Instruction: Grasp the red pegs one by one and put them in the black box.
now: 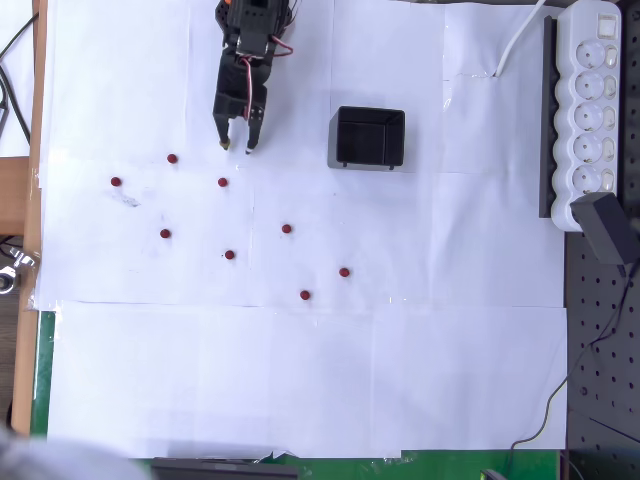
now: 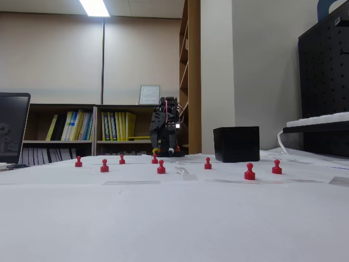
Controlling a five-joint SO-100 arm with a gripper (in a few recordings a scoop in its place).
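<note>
The surface is covered with overlapping sheets of smooth white paper, their seams and taped joins visible in the overhead view. The black arm reaches in from the far edge of the surface, with red wires looped along its body. Its claw points down toward the paper, the two fingers parted by a narrow gap showing white paper between the tips; it holds nothing. Eight red pegs lie scattered across the middle of the surface, well apart from one another: one near the claw's left side in the overhead view, one closest to the left edge, one just below the claw tips, then and. In the fixed view the pegs stand upright, each with a round head on a flared base, glossy plastic by appearance, for example. The black box sits toward the far edge, to the right of the claw in the overhead view, square, thin-walled and open-topped; its inside appears to hold no pegs. In the fixed view it reads as a matte black cube. A long white power strip runs along the right edge.
</note>
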